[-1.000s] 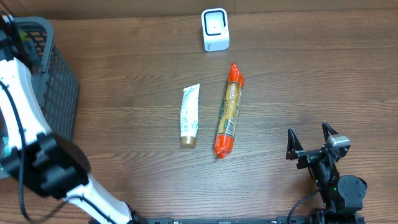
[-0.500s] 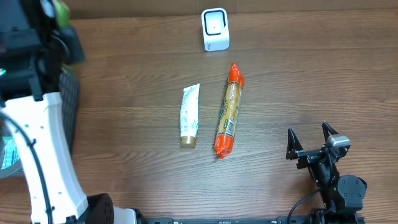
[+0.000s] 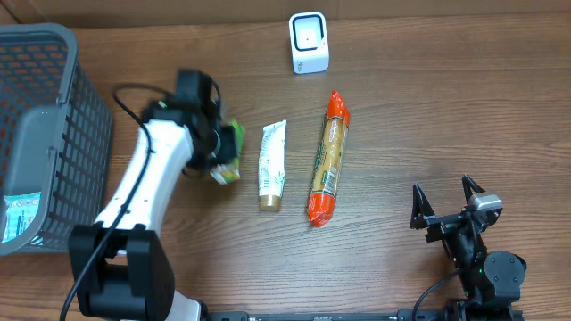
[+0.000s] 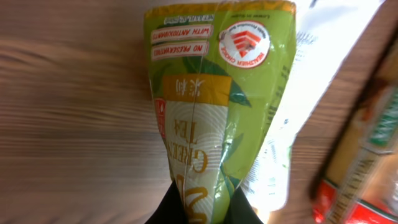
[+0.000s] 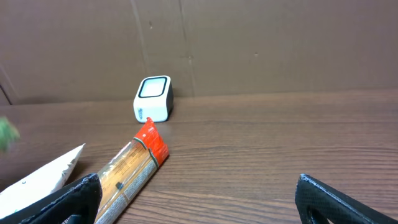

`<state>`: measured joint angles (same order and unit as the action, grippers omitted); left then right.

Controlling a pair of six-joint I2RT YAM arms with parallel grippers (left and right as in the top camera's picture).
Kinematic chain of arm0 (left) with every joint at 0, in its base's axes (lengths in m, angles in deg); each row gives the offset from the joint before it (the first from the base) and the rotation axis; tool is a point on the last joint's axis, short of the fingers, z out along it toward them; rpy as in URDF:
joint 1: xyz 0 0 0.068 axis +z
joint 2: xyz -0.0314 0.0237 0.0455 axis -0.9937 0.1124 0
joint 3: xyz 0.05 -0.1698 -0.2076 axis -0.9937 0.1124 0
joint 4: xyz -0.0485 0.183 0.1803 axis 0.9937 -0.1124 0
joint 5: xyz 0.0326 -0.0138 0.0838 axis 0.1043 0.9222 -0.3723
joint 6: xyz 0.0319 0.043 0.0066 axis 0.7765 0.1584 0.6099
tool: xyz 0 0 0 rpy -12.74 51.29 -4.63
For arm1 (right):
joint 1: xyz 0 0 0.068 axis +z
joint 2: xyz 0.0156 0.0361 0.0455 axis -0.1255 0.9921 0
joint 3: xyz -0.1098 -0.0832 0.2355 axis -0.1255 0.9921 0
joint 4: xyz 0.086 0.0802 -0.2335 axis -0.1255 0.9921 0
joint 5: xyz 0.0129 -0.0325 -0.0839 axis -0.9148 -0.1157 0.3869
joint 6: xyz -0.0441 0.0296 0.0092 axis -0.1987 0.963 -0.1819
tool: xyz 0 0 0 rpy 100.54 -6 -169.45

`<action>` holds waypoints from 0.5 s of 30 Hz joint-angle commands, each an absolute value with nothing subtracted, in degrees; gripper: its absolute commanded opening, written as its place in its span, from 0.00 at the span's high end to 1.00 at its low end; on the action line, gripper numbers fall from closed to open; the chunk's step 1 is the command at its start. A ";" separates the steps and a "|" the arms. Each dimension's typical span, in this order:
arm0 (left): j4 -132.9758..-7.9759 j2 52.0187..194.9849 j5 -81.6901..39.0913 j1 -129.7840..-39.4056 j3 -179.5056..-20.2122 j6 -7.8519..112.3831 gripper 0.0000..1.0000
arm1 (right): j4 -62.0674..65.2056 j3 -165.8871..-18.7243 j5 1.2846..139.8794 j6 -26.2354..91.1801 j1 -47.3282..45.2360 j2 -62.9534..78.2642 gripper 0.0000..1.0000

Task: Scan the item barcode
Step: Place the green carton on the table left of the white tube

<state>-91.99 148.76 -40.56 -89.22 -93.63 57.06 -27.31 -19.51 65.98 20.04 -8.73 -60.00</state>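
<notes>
Nearest the base, the right tool (image 3: 442, 187) sits low over the worktop (image 3: 464, 98) with its jaws spread wide and nothing between them. Further out on the other side, the left tool (image 4: 205, 208) is pinched tight on one end of a green tea packet (image 4: 217, 93). The packet's long axis runs straight out from the fingers, close above the wood. Just beside it on the right lies a tube (image 3: 272, 166), then a sausage (image 3: 327, 159), both lengthwise near to far. A basket (image 3: 85, 116) stands to the left. Farthest off is the scanner (image 3: 309, 42), beyond the packet and to its right, window facing up. The left arm is nearer to it and already carries the item, but the move looks like setting the packet down just left of the tube. No barcode shows on the visible face, so the packet may need turning.
</notes>
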 commanded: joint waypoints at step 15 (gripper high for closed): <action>-74.92 147.53 -38.33 -91.62 -75.27 52.47 0.67 | -27.64 -18.90 66.37 19.90 -8.77 -60.48 0.00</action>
